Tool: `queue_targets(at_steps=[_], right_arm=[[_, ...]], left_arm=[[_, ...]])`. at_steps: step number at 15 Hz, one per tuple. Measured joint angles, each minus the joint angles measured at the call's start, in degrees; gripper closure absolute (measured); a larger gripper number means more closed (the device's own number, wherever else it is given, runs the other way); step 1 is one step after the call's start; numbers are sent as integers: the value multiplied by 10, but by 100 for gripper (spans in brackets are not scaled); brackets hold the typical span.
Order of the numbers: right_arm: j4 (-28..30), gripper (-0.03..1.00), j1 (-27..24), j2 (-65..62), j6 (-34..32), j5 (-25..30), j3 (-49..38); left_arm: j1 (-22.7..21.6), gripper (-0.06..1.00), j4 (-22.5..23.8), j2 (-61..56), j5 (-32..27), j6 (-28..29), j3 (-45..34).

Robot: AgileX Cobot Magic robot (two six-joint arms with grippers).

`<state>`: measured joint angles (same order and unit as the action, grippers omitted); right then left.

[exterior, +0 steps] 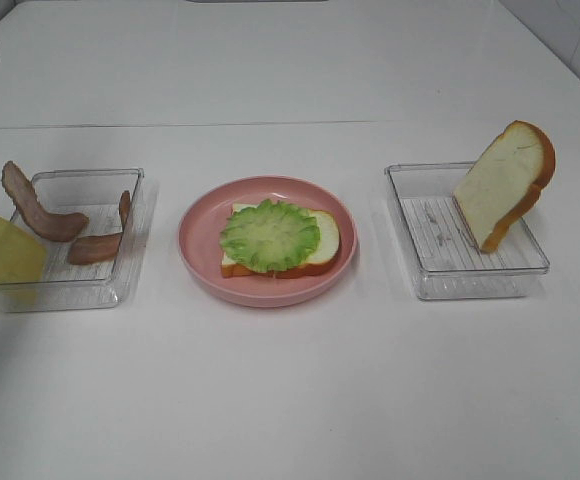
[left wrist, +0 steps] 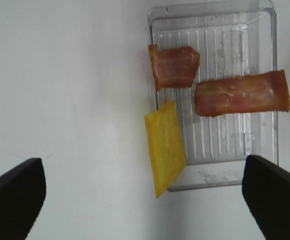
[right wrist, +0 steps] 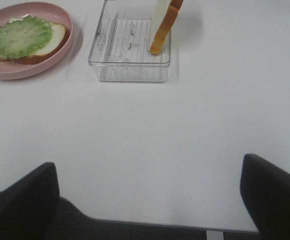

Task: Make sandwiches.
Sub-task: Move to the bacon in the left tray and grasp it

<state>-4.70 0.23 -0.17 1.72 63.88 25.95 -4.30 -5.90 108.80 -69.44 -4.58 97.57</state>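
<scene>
left gripper [left wrist: 145, 197] spread, empty, left tray [left wrist: 220, 20] below | right gripper [right wrist: 150, 197] spread, empty, right tray [right wrist: 130, 72] ahead | plate [exterior: 195, 245] beside that tray: bread [exterior: 327, 238] under lettuce [exterior: 268, 235] | leaning bread slice [exterior: 500, 185] ahead of right gripper | bacon [left wrist: 240, 92], cheese [left wrist: 166, 147] below left gripper

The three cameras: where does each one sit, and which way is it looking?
High camera: up high, looking down on the table, left tray, pink plate, right tray; a bit of the left gripper shows.
Left wrist: on the left arm, looking straight down at the left tray's bacon and cheese; the open left gripper shows.
Right wrist: on the right arm, slanting across the table toward the bread slice and plate; the open right gripper shows.
Shared: high and right wrist views both show the plate's lettuce.
</scene>
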Motion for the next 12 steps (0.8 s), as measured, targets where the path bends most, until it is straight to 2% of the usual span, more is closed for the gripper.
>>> queue_targets(at_steps=[4,6,9,12], right_arm=[[-1,3,0,0,0,0,0],[-1,3,0,0,0,0,0],[-1,3,0,0,0,0,0],[-2,3,0,0,0,0,0]], left_arm=[[-4,-5,-15,107,0,-21,80],[-4,-5,-38,151,0,-26,111],[-4,-2,-65,200,0,-38,116],[-4,-1,-69,213,0,-40,116]])
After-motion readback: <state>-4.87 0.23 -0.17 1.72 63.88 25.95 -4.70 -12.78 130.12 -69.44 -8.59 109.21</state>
